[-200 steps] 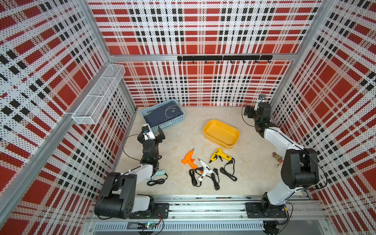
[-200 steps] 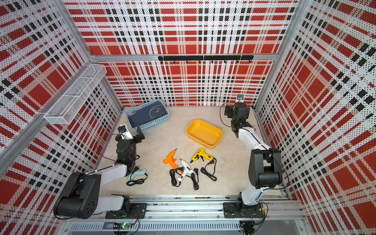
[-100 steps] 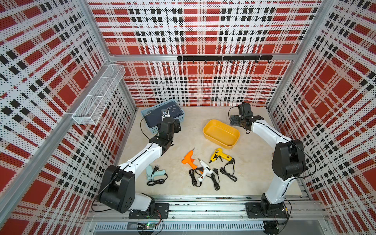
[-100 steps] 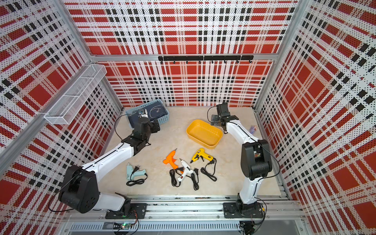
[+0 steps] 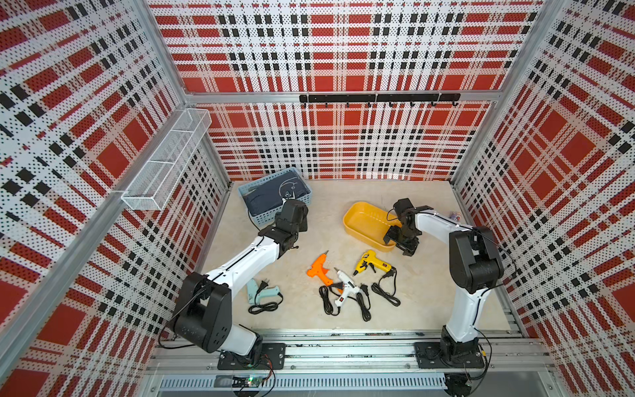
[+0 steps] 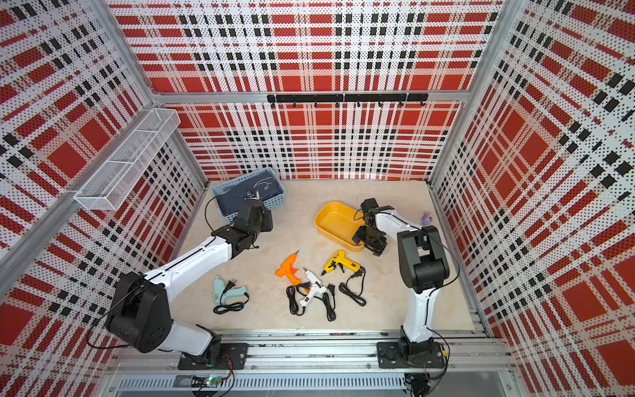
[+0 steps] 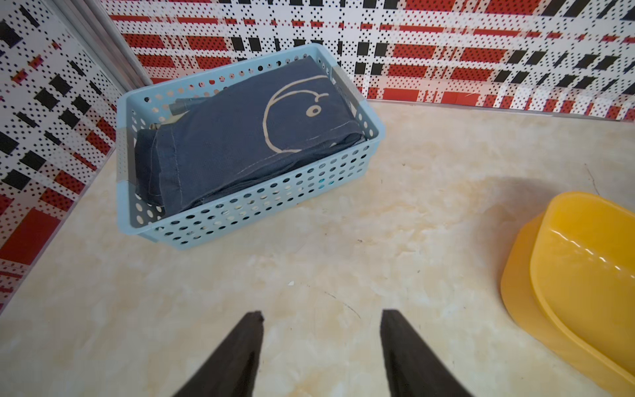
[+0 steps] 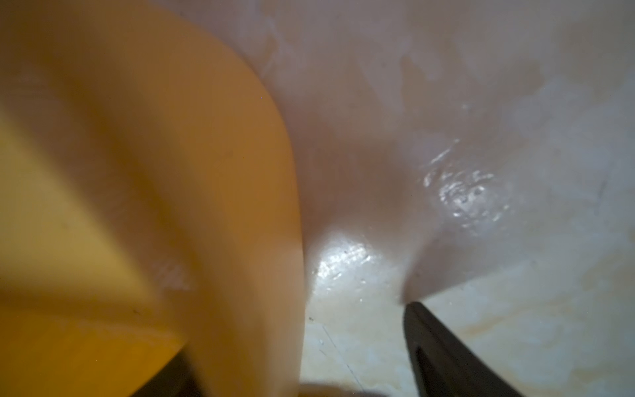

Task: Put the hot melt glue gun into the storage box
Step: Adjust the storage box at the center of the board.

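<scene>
The shallow yellow plastic storage box (image 5: 366,221) sits on the pale stone-look table (image 5: 330,223), toward the back on the right side.

Four hot melt glue guns lie on the table outside the box, each with a black cord. The yellow glue gun (image 5: 372,263) is just in front of the box. The orange glue gun (image 5: 318,269) and the white glue gun (image 5: 347,285) lie beside it with their cords tangled. The light green-blue glue gun (image 5: 261,292) lies apart from them, near the left arm. Any print on the guns is too small to read.

The right gripper (image 5: 398,242) is down low at the box's front corner. In the right wrist view the yellow wall (image 8: 206,206) stands between its fingers. A strip of table shows between the wall and one black finger (image 8: 446,354), so the claw is apart and not pinching.

The left gripper (image 7: 321,314) hangs over bare table, its two black fingers apart with nothing between them. Ahead of it is a light-blue plastic basket with holes (image 7: 240,220). Inside lies a folded dark blue cloth (image 7: 223,144) with a cream line drawing, a round shape with a small eye.
</scene>
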